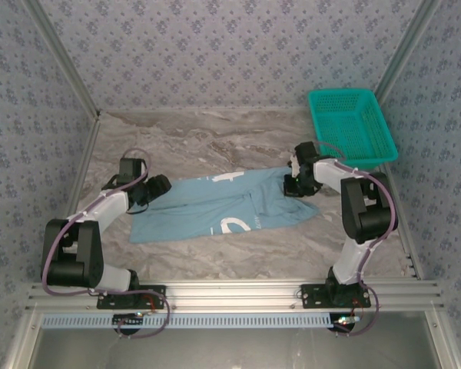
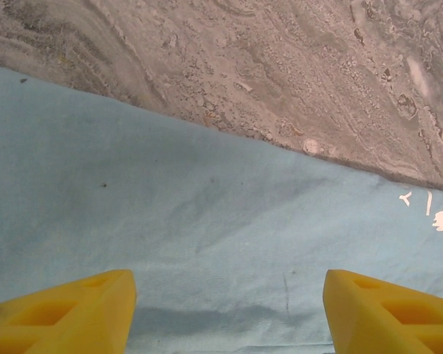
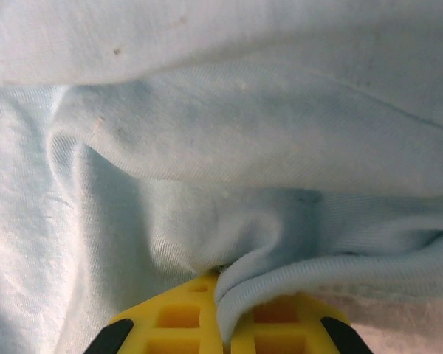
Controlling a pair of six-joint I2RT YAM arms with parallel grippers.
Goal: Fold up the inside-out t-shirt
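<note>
Two robot arms rise from the near edge of a marbled bench [image 1: 215,146]. Between them, across the middle of the bench, a light-blue t-shirt [image 1: 215,207] lies spread sideways and rumpled, with bits of white lettering showing. At its left end the left pincer [image 2: 229,321] is spread wide, its yellow fingers low over flat cloth near the shirt's far edge. It holds nothing, and whether it touches the cloth cannot be told. At the shirt's right end the right pincer [image 3: 225,313] is pressed together, pinching a ribbed hem, with cloth bunched just beyond it. In the far right corner a teal mesh basket [image 1: 352,123] sits apart from the shirt.

The step in hand appears to be taking hold of both ends of the shirt before folding: one end is gripped, the other not yet. The next move likely calls for the left pincer to close on a cloth edge, so both arms can pull together without dragging the shirt askew.
</note>
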